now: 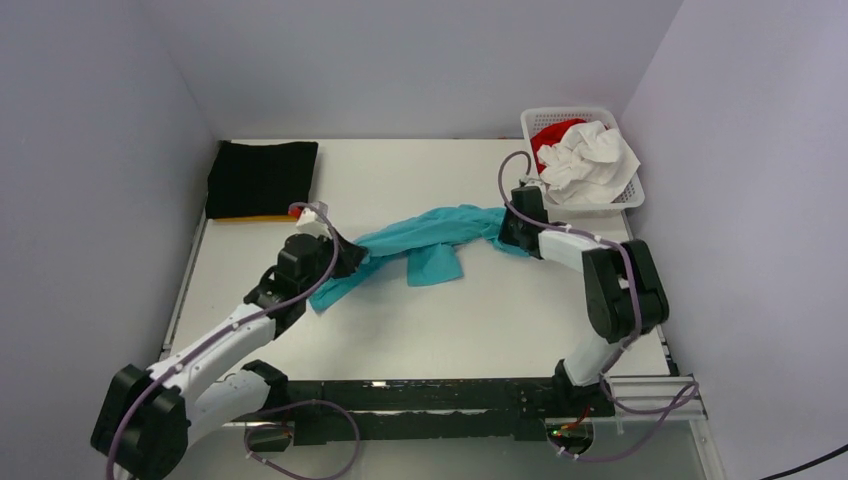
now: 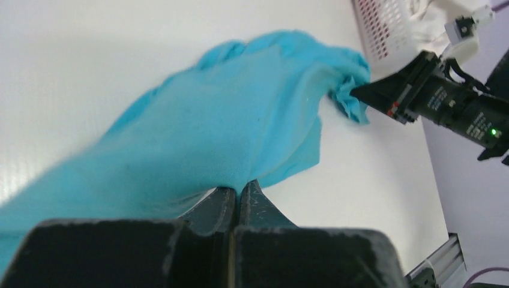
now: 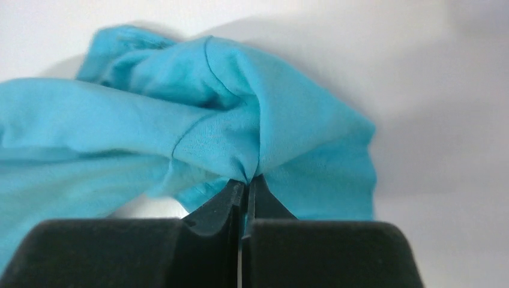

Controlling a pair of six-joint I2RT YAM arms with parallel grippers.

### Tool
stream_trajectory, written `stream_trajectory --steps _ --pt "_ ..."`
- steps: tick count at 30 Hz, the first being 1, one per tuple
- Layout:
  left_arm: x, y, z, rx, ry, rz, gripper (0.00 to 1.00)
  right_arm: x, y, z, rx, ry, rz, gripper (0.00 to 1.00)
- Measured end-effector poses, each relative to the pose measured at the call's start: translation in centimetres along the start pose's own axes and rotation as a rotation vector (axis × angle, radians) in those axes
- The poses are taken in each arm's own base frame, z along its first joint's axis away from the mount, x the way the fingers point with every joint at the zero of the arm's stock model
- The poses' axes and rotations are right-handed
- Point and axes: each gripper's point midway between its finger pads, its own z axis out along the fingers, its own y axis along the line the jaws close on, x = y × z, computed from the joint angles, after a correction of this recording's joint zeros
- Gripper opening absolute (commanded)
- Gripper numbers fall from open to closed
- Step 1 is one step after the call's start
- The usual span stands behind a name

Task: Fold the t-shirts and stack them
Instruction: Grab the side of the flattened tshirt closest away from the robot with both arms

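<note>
Clerk: Shirt, one, turquoise t-shirt (image 1: 430, 240). Location?
Checker: Middle of the surface (image 1: 450, 330), stretched as a band between both tools.
Clerk: Tools?
Checker: Left tool (image 1: 350, 258) pinches its left end. Right tool (image 1: 505, 235) pinches its right end. Both sets of jaws are pressed together on cloth.
Clerk: Others?
Checker: Black t-shirt (image 1: 262, 178), folded, far-left corner.
</note>
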Motion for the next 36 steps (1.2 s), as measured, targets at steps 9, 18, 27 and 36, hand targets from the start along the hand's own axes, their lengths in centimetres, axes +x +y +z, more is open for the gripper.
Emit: stream_trajectory --steps 9,18,27,36 --pt "-11.9 -5.3 -7.2 0.058 -0.387 0.097 0.00 -12.7 2.4 -15.9 -0.127 -0.470 -0.009 0.00" --pt "-24.1 -12.8 -18.7 0.137 -0.745 0.217 0.00 -22.3 6.5 -31.3 -0.320 -0.808 -0.078 0.00" --pt "-33.2 -15.8 -17.9 -0.001 -0.842 0.344 0.00 -30.3 9.4 -34.7 -0.330 -0.924 -0.173 0.00" --pt "-41.1 -7.6 -3.9 -0.120 -0.642 0.366 0.00 -40.0 12.3 -22.5 -0.302 -0.868 -0.235 0.00"
